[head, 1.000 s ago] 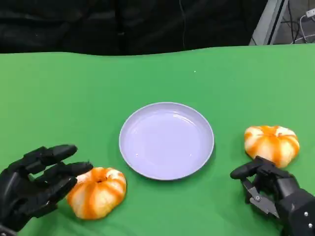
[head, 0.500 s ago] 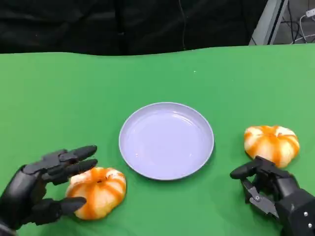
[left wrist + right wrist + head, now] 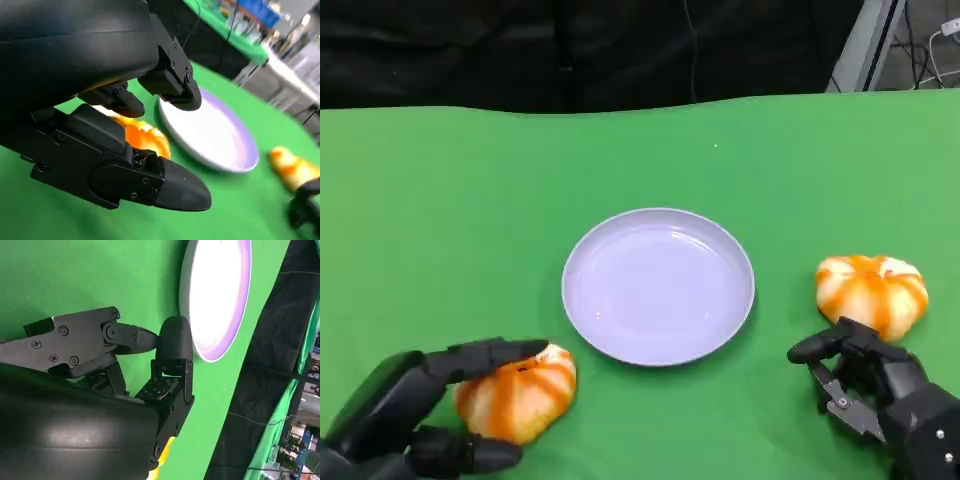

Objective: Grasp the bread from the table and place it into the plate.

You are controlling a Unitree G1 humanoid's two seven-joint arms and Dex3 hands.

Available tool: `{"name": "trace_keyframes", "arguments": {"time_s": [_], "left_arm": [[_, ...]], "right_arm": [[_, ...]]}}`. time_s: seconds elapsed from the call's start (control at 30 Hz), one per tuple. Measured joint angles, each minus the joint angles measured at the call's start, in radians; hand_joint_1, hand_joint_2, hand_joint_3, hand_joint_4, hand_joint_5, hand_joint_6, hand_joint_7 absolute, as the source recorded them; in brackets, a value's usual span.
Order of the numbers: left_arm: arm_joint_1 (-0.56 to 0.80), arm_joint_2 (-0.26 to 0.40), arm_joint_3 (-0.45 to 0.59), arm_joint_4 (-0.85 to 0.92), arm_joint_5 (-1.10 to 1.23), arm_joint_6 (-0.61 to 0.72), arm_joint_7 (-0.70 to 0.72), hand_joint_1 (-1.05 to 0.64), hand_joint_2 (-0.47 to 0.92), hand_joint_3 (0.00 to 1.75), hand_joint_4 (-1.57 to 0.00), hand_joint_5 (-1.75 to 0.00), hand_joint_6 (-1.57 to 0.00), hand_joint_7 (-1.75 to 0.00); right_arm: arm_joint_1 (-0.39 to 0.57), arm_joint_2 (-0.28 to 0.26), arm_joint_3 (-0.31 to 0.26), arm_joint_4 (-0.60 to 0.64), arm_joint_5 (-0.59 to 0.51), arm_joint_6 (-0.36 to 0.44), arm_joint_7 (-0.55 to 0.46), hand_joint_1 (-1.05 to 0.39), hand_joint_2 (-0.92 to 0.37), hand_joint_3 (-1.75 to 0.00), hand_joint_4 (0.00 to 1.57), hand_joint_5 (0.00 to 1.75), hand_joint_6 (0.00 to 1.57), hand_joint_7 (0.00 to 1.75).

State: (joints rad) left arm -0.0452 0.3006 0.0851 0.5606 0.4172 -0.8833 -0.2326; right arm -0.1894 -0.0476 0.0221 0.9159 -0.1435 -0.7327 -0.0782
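Left hand (image 3: pixel 415 415): fingers spread around the near-left bread (image 3: pixel 520 390), not clearly clamped.
Bread: near edge of the surface (image 3: pixel 440 200), left of plate (image 3: pixel 659 285).
Right hand (image 3: pixel 880 395): loosely curled, holding nothing, beside the second bread (image 3: pixel 872 290).
Nearer hand: left.

green table cover (image 3: pixel 470 190), black backdrop (image 3: pixel 570 50), grey cables (image 3: pixel 935 45)

A green-covered table (image 3: pixel 440 200) stands before a black backdrop (image 3: pixel 570 50).
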Motion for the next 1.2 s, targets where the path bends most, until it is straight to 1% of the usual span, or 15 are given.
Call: {"name": "trace_keyframes", "arguments": {"time_s": [0.1,0.17,0.4,0.5,0.7,0.87,0.93,1.0,1.03,1.07,1.1,1.13,1.2], "left_arm": [[0.0,0.032,-0.051,-0.034,0.061,0.065,0.025,-1.02,0.92,0.53,-0.52,0.0,-0.54,0.0],[-0.001,0.052,-0.084,-0.06,0.095,0.114,0.037,-1.03,0.92,0.54,-0.51,0.0,-0.54,0.0],[-0.02,0.1,-0.184,-0.152,0.158,0.275,0.043,-1.04,0.92,0.54,-0.44,0.0,-0.53,0.0],[-0.028,0.116,-0.223,-0.184,0.166,0.337,0.028,-1.03,0.92,0.53,-0.45,-0.01,-0.53,0.0],[-0.038,0.135,-0.274,-0.209,0.165,0.4,0.024,-0.97,0.92,0.46,-0.48,-0.01,-0.52,0.0],[-0.037,0.143,-0.291,-0.231,0.16,0.433,0.024,-0.93,0.92,0.39,-0.48,-0.01,-0.54,-0.01],[-0.037,0.147,-0.298,-0.239,0.153,0.445,0.021,-0.75,0.92,0.25,-0.49,-0.01,-0.55,0.0],[-0.037,0.151,-0.302,-0.241,0.139,0.449,0.019,-0.64,0.92,0.18,-0.5,-0.01,-0.55,0.0],[-0.037,0.153,-0.304,-0.241,0.134,0.449,0.018,-0.41,0.91,0.12,-0.5,-0.01,-0.54,0.0],[-0.037,0.156,-0.307,-0.241,0.127,0.451,0.016,-0.31,0.91,0.08,-0.5,0.0,-0.54,0.0],[-0.037,0.157,-0.309,-0.241,0.118,0.453,0.013,-0.24,0.92,0.06,-0.5,0.0,-0.54,0.0],[-0.037,0.158,-0.309,-0.241,0.107,0.456,0.007,-0.15,0.92,0.09,-0.5,0.0,-0.54,0.0],[-0.037,0.162,-0.31,-0.24,0.084,0.459,-0.002,-0.1,0.92,0.13,-0.51,0.0,-0.55,0.0]], "right_arm": [[0.0,0.001,0.0,-0.001,0.0,0.001,0.0,-0.3,-0.92,-0.41,0.68,1.75,0.78,1.11],[0.0,0.001,0.0,-0.002,0.0,0.002,-0.001,-0.3,-0.92,-0.41,0.69,1.75,0.78,1.11],[0.002,0.001,0.001,-0.008,0.0,0.01,-0.003,-0.31,-0.92,-0.4,0.69,1.75,0.78,1.11],[0.005,0.002,0.003,-0.016,0.0,0.017,-0.003,-0.31,-0.92,-0.4,0.68,1.75,0.78,1.11],[0.009,0.002,0.003,-0.021,0.0,0.017,-0.003,-0.3,-0.92,-0.4,0.67,1.75,0.78,1.11],[0.009,0.002,0.003,-0.022,0.0,0.017,-0.004,-0.3,-0.92,-0.4,0.67,1.75,0.77,1.11],[0.01,0.002,0.003,-0.022,0.0,0.017,-0.004,-0.3,-0.92,-0.4,0.67,1.75,0.77,1.11],[0.01,0.002,0.003,-0.022,0.0,0.017,-0.003,-0.31,-0.92,-0.4,0.67,1.75,0.77,1.11],[0.01,0.002,0.003,-0.022,0.0,0.017,-0.003,-0.31,-0.92,-0.4,0.67,1.75,0.77,1.11],[0.01,0.002,0.003,-0.022,0.0,0.017,-0.004,-0.3,-0.92,-0.4,0.67,1.75,0.77,1.11],[0.01,0.002,0.003,-0.023,-0.001,0.018,-0.004,-0.3,-0.92,-0.41,0.67,1.75,0.77,1.11],[0.01,0.002,0.004,-0.023,-0.002,0.018,-0.005,-0.3,-0.92,-0.41,0.67,1.75,0.77,1.11],[0.01,0.002,0.004,-0.024,-0.005,0.019,-0.006,-0.31,-0.92,-0.41,0.68,1.75,0.77,1.11]]}}
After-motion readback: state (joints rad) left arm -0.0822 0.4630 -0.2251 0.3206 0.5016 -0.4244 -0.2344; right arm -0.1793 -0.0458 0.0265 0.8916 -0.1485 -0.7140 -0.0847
